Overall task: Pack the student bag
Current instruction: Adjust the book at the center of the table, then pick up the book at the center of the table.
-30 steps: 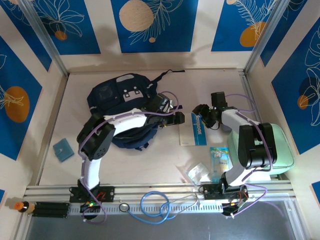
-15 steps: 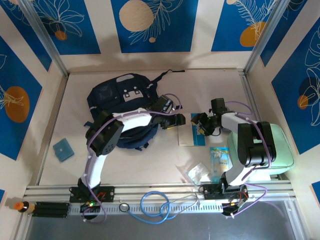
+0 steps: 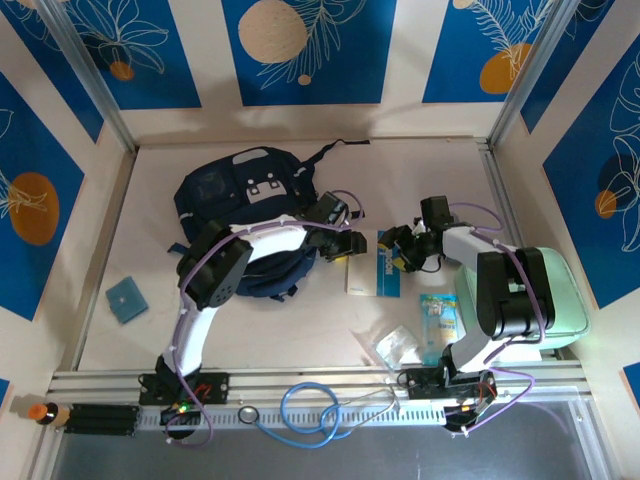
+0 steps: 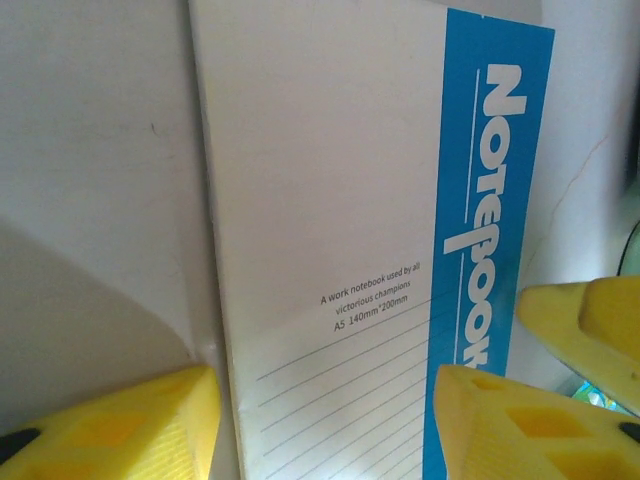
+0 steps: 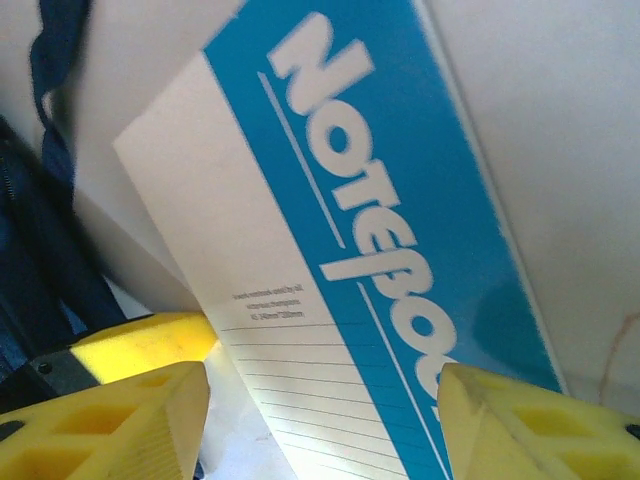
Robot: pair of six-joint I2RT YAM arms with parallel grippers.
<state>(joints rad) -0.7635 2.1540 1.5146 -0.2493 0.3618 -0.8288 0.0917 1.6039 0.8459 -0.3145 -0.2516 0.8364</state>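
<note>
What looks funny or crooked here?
The notebook looks tipped: its edge nearest the student bag seems lifted, casting a shadow, with the left gripper and right gripper open around it.

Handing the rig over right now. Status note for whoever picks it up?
Left gripper: open, fingers straddling the notebook.
Right gripper: open, over the same notebook from the other side.
Student bag: on the table, just left of the notebook.
Done: nothing visibly packed; the notebook is outside the bag.
Left: grip the notebook and get it into the bag; the packet near the right arm is also out.
</note>
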